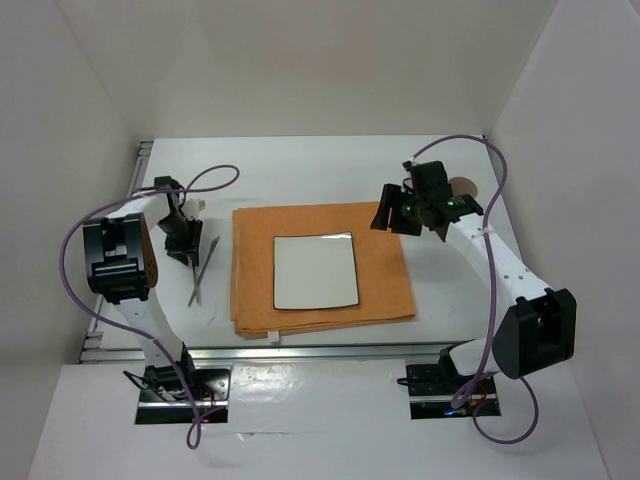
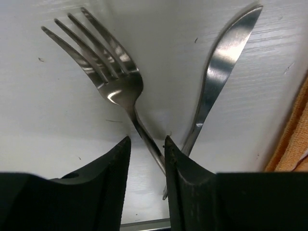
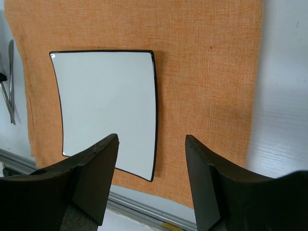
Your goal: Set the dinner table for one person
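Note:
A white square plate (image 1: 315, 271) with a dark rim lies on an orange cloth mat (image 1: 385, 280) in the middle of the white dinner table (image 1: 300, 165). A steel fork (image 2: 115, 86) and knife (image 2: 219, 72) lie on the table left of the mat, their handles crossing in a V. My left gripper (image 1: 183, 245) is low over them. Its jaws (image 2: 147, 139) are a little apart, with the fork's handle running between them close to the right finger. My right gripper (image 1: 395, 218) hovers open and empty over the mat's right part (image 3: 207, 72), the plate (image 3: 108, 101) to its left.
A brown round thing (image 1: 463, 187) sits behind the right wrist at the back right, mostly hidden. A metal rail (image 1: 300, 350) runs along the table's near edge, and white walls close in the sides and back. The cutlery shows at the right wrist view's left edge (image 3: 9, 82).

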Robot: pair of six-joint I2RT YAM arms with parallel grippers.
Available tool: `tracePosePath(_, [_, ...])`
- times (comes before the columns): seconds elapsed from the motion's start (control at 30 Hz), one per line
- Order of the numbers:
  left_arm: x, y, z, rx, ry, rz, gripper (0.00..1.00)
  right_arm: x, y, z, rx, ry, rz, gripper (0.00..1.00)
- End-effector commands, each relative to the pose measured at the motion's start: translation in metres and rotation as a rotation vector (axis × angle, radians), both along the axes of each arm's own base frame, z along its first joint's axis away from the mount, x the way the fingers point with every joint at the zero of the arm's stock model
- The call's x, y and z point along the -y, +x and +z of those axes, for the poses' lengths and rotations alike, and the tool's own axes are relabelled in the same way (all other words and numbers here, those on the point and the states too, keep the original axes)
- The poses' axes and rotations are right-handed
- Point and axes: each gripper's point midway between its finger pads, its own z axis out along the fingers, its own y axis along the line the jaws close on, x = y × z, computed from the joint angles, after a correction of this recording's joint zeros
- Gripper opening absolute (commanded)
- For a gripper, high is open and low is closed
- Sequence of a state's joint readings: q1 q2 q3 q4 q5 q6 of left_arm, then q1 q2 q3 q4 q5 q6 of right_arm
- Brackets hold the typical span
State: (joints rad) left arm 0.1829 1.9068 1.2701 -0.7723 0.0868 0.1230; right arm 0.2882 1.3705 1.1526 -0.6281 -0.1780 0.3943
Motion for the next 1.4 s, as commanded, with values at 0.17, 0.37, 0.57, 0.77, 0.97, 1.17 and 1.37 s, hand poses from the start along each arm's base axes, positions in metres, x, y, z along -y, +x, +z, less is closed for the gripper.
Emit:
tracePosePath(0.17, [0.006,0.008,-0.009,-0.009,-0.082,0.037,0.00,0.000,-0.003,0.020,0.077,0.010,0.011,0.65])
tracePosePath(0.37, [0.003,0.030,0.044,0.165,-0.179,0.071,0.00,-0.016,-0.012,0.031,0.126,0.079,0.123,0.63])
tracePosePath(0.57, [0.011,0.054,0.165,0.471,-0.253,0.097,0.00,-0.057,-0.024,0.059,0.256,0.159,0.299,0.63])
tracePosePath(0.77, [0.060,0.032,0.189,0.363,-0.260,0.155,0.00,-0.058,-0.021,0.060,0.256,0.133,0.275,0.63])
tracePosePath(0.97, [0.110,0.009,0.151,0.299,-0.261,0.217,0.00,-0.050,-0.029,0.058,0.254,0.144,0.219,0.63])
tracePosePath(1.17, [0.144,-0.019,0.102,0.222,-0.192,0.212,0.00,-0.044,-0.038,0.058,0.259,0.138,0.188,0.63])
tracePosePath(1.37, [0.161,-0.025,0.062,0.161,-0.152,0.244,0.00,-0.040,-0.045,0.055,0.249,0.143,0.169,0.63])
